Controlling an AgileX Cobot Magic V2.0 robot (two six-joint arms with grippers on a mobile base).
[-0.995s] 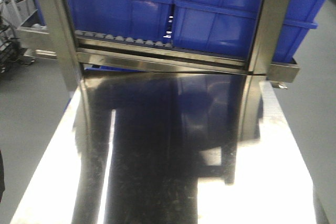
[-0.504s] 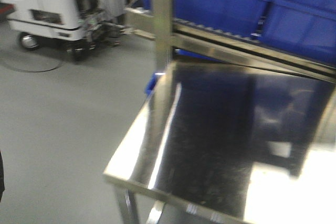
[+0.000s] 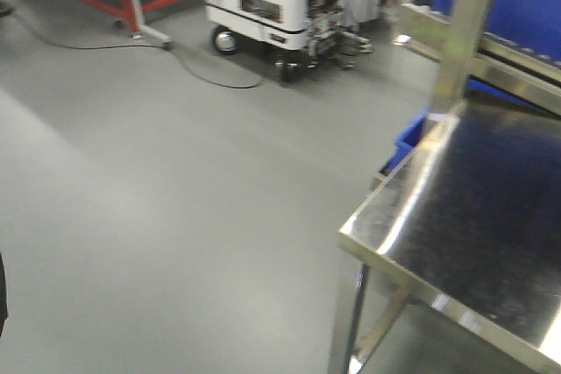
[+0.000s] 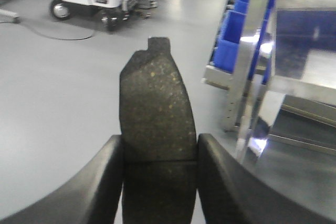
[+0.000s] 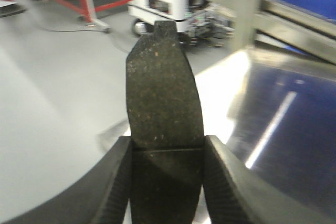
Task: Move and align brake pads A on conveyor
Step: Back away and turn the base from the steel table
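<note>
Black-fingered, clamped one dark grey oblong brake pad (image 4: 155, 103) in left gripper (image 4: 160, 139), a second brake pad (image 5: 163, 87) in right gripper (image 5: 168, 140), long axes toward 12 o'clock; saw shiny steel table (image 3: 473, 208) at 3 o'clock, no conveyor.

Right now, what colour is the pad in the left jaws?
The pad is dark grey with pale specks; left wrist view.
</note>
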